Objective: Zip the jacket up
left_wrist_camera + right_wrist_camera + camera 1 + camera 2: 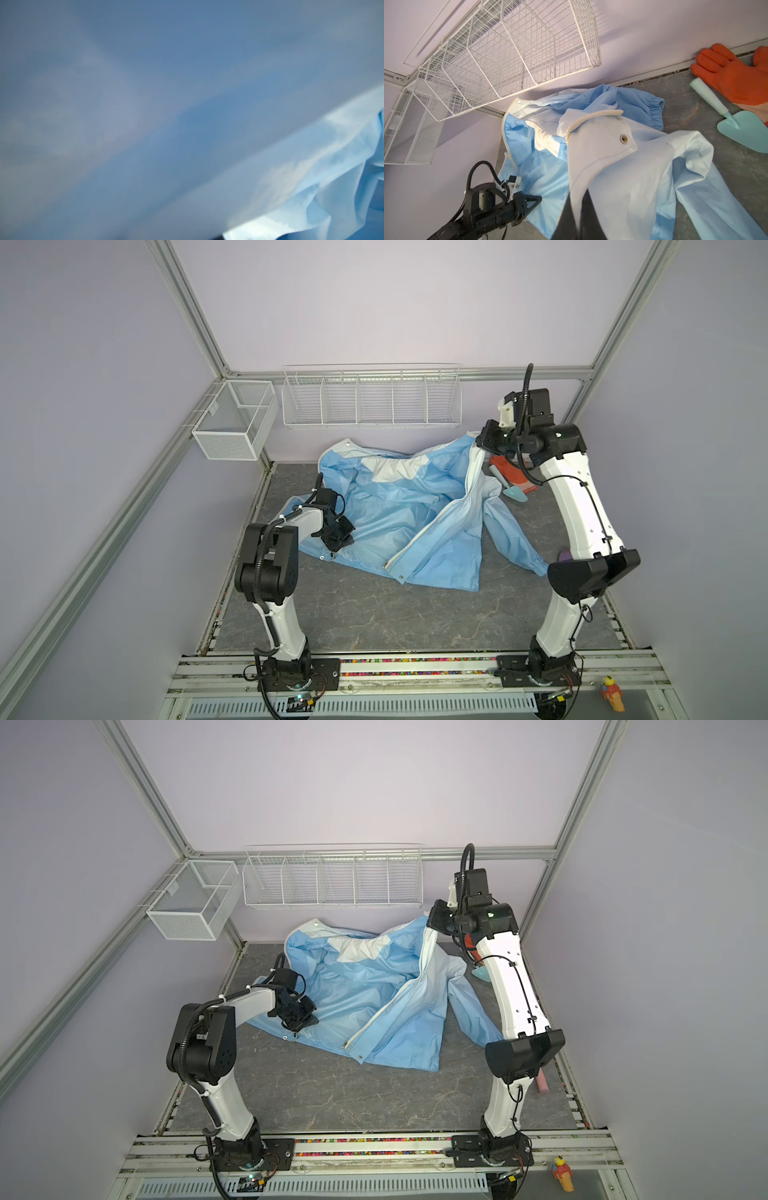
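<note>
**Jacket unzipped; straightening step in hand, both claws on the cloth**

Found the tabletop (374, 614) bare along the near side. Found the jacket (407, 510) heaped across the far middle, far edge up against the far wall, hem toward the near side, one cuffed sleeve trailing to the near right. Noted the wire rack (372, 398) on the far wall above it, not involved.

Traced the zipper (437, 516) as a white line from the raised far-right corner down to the near hem. Located the opposite half in the right wrist view along the far-left edge of the cloth, well apart from the first. Judged fully unzipped. Could not find the slider.

Found the right gripper (481, 441) raised at the far right, clenched on the jacket's top corner; confirmed in the right wrist view by cloth nipped between the dark fingers (588, 218). Found the left gripper (338, 541) low at the near left, clenched; judged to be nipping the left front panel near the hem, given cloth drawn across the left wrist lens. Could not see that pinch itself.

Judged the step in hand as straightening the garment, ahead of any zipping. For the next move: lower the raised corner, lay both fronts flat, bring the two zipper halves side by side at the hem, then regrip at slider and pin.

Noted the orange glove (733, 74) and teal trowel (743, 126) near the jacket's far-right side; to be kept out of the drag. Noted a snap button (623, 138) just beyond the right fingertips.
</note>
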`<state>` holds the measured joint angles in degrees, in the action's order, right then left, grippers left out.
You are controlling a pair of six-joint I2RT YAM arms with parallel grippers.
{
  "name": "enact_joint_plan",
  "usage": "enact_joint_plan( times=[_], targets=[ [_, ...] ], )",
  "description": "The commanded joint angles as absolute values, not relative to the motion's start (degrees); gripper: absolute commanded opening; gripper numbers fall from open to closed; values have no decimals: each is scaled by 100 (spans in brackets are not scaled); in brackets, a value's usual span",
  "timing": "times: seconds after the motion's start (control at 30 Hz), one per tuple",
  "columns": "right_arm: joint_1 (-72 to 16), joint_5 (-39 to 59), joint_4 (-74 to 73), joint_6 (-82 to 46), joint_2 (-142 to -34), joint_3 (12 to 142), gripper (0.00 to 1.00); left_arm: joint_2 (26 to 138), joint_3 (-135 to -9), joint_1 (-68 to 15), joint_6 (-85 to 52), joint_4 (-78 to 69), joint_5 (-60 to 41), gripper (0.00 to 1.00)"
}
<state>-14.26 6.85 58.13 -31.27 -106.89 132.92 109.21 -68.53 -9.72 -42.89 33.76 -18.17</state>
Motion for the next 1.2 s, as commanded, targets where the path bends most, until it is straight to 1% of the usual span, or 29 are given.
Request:
enact_joint_plan(
  times=[0.0,0.1,0.17,0.23,0.3,0.37,0.4,0.43,0.47,0.53,0.57,0.67,0.8,0.87,0.97,1.03,1.17],
  targets=[
    [-1397,1002,5887,-3566,-10219,13164,7,11356,-6970,-896,-3793,4286,-1063,0],
    [-1432,1235,5424,-3826,-9983,12530,7,11256,-7224,-922,-3696,4313,-1224,1],
    [-1446,1407,4988,-3893,-10031,12025,7,11209,-7425,-945,-3639,4427,-1268,2],
    [-1390,1715,4779,-3921,-10316,11769,7,11129,-7590,-957,-3591,4591,-1230,3],
    [-1322,1909,4878,-3830,-10783,11816,7,10952,-7715,-958,-3569,4737,-1162,6],
    [-1240,1734,5239,-3600,-11332,12014,8,10650,-7805,-966,-3573,4883,-1079,12],
    [-1207,1573,5413,-3556,-11527,12093,11,10495,-7840,-982,-3571,4935,-1051,15],
    [-1063,1499,5579,-3554,-11708,12120,19,10302,-7869,-1009,-3564,4963,-1058,20],
    [-914,1599,5588,-3563,-11847,12084,34,10116,-7880,-1084,-3531,4930,-1123,26],
    [-752,1814,5533,-3534,-12060,12095,52,9759,-7818,-1349,-3445,4711,-1309,36],
    [-695,1817,5607,-3460,-12146,12175,60,9629,-7760,-1565,-3384,4513,-1443,40],
    [-560,1780,5872,-3252,-12226,12381,77,9556,-7635,-2259,-3253,4015,-1810,44],
    [-397,1965,5689,-3154,-12020,12216,89,9644,-7342,-2973,-3359,3020,-2103,48],
    [-328,2133,5586,-3155,-11954,12147,92,9783,-7322,-3117,-3390,2768,-2043,48],
    [-286,2393,5590,-3155,-12012,12155,94,9957,-7238,-3131,-3380,2368,-2101,50],
    [-281,2578,5595,-3179,-12049,12158,94,10011,-7236,-3153,-3207,2255,-2167,47],
    [-281,2754,5657,-3195,-12072,12180,94,9826,-6847,-3234,-2764,1827,-2290,47]
  ],
)
